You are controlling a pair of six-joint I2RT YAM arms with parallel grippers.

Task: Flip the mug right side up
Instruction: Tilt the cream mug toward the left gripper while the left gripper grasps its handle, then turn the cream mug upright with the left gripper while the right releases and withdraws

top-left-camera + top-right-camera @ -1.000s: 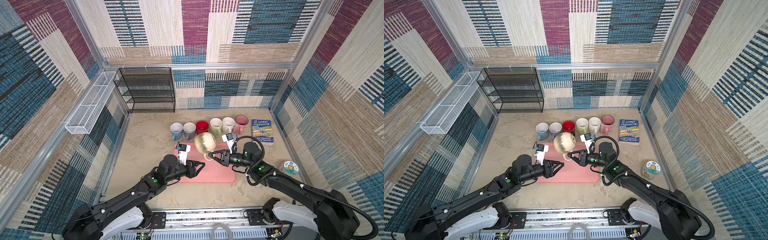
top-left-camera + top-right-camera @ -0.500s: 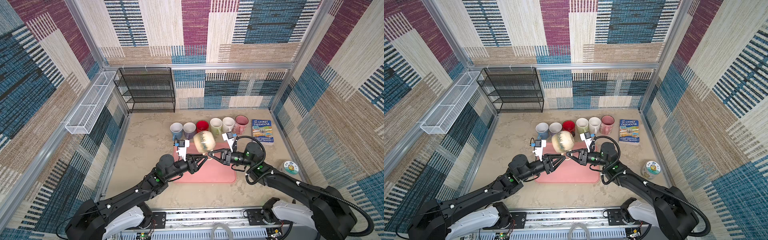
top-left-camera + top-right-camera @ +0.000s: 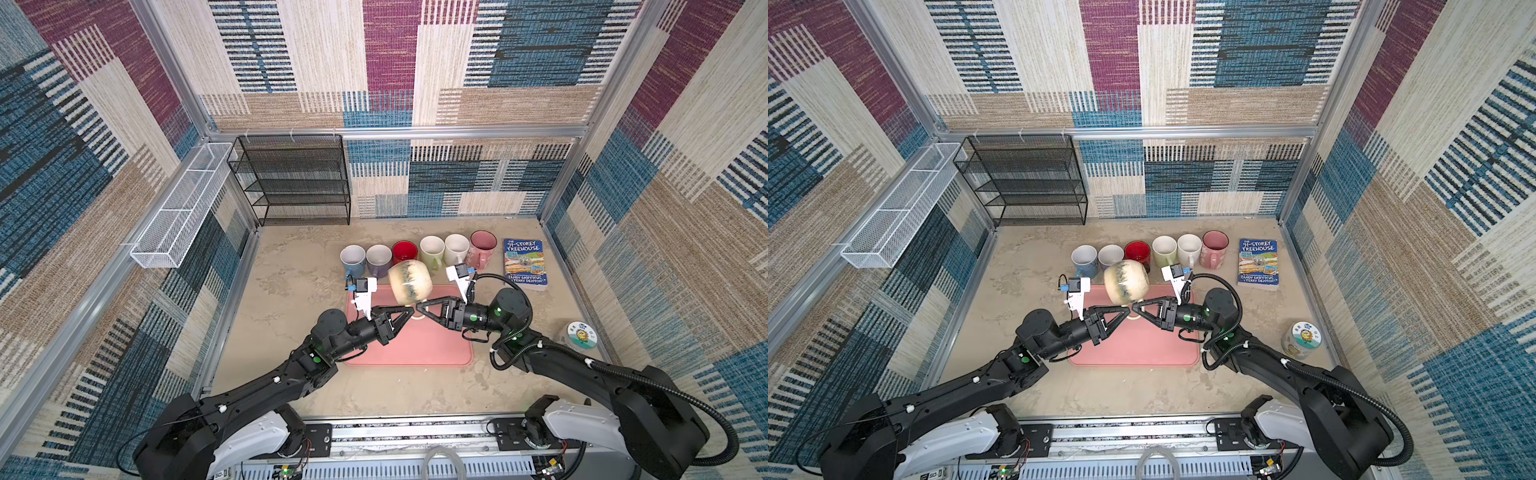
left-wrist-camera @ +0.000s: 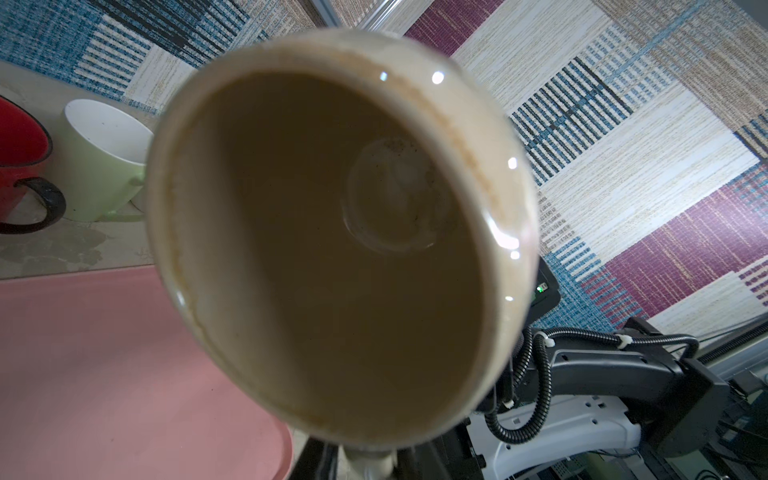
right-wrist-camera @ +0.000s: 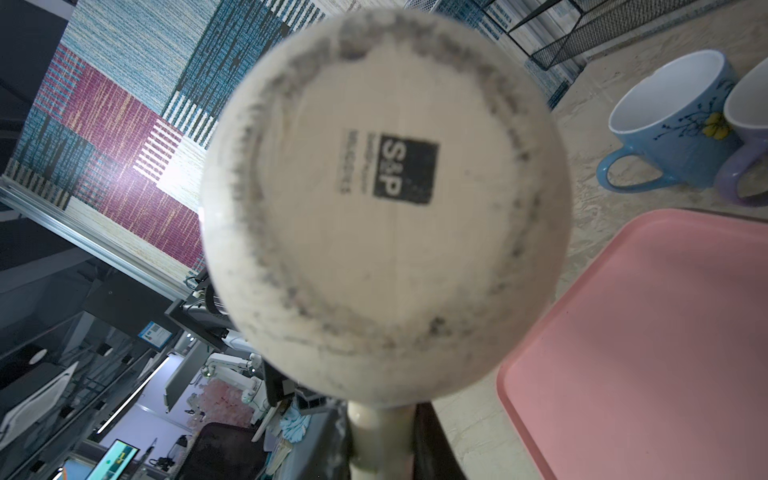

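Note:
A round cream mug [image 3: 410, 282] [image 3: 1126, 281] hangs on its side in the air over the back edge of the pink tray [image 3: 436, 349]. Its handle [image 3: 1133, 318] points down. My right gripper [image 3: 419, 309] [image 5: 380, 449] is shut on that handle, and the right wrist view faces the mug's stamped base [image 5: 386, 208]. My left gripper [image 3: 409, 311] [image 4: 370, 461] meets it from the opposite side. Its fingers lie close against both sides of the same handle, and the left wrist view looks into the mug's open mouth [image 4: 332, 232].
Several upright mugs stand in a row behind the tray, from a blue one [image 3: 352, 257] to a pink one [image 3: 483, 245]. A book [image 3: 524, 261] lies at the right, with a round tin [image 3: 582, 334] nearer. A black wire rack [image 3: 299, 178] and a white basket [image 3: 178, 208] stand at the back left.
My left gripper moved up to the mug's handle and its jaws narrowed round it. The right gripper kept the mug nearly still.

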